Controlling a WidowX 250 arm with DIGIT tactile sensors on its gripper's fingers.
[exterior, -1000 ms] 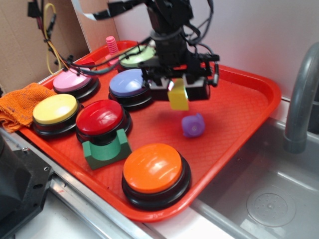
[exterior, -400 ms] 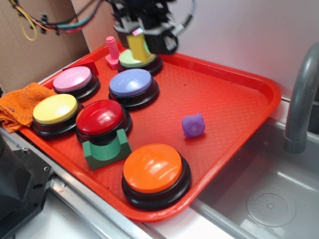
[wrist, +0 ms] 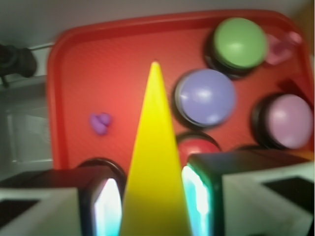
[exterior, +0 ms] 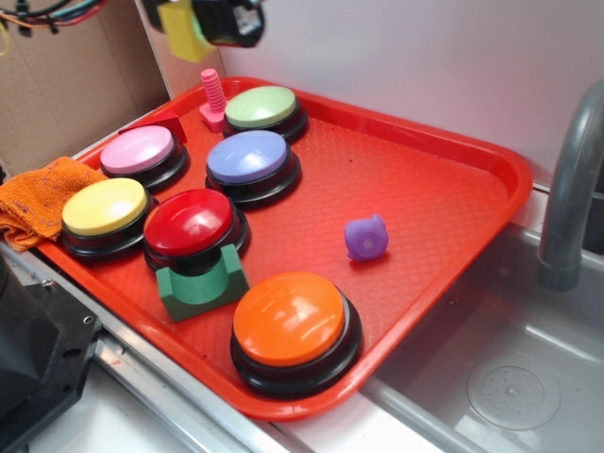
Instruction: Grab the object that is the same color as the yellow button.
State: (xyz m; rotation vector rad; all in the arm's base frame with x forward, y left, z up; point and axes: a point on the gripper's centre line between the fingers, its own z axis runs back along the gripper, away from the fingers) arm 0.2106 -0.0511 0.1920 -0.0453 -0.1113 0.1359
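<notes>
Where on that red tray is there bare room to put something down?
The widest bare stretch of the red tray lies right of the blue button and green button, behind the purple toy. The left half is crowded with buttons, the green block and the pink screw.

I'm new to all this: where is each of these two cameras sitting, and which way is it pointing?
Exterior: stands off the robot beside the red tray, looking down at an angle across the buttons toward the wall; only the gripper shows, at the top edge, holding the yellow block.
Wrist: rides on the arm just behind the gripper, looking down on the tray from high above; its two fingers frame the block.
Shared: both show the block, the tray, the purple toy, and the green, blue, pink and red buttons.
</notes>
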